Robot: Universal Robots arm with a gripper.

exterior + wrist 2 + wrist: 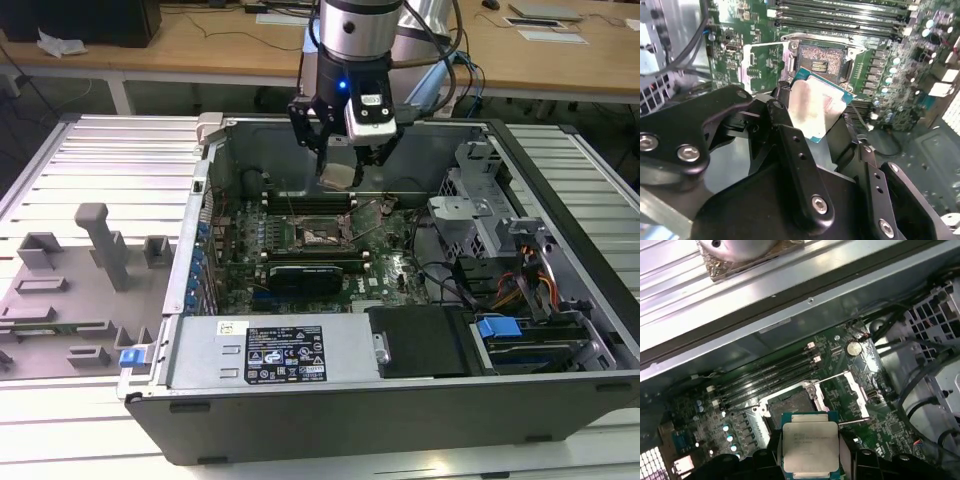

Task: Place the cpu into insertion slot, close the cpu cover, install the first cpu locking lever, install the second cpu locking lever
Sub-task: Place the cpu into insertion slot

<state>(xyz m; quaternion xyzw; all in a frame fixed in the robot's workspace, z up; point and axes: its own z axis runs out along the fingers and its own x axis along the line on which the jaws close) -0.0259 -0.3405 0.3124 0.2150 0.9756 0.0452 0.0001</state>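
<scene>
Upper centre of the exterior view, over the open case (400,410), one gripper (344,170) clamps one cpu (337,179) by two edges, clear air below it down to the one uncovered insertion slot (321,236).

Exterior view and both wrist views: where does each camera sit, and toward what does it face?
Exterior view: off the arm, above the open computer case, looking down into it; arm and end effector show, gripping the cpu.
First wrist view: on the arm, looking past the cpu to the insertion slot; dark end effector parts flank the cpu.
Second wrist view: on the arm, behind the black fingers, facing the slot.
Shared: cpu and slot.
</scene>
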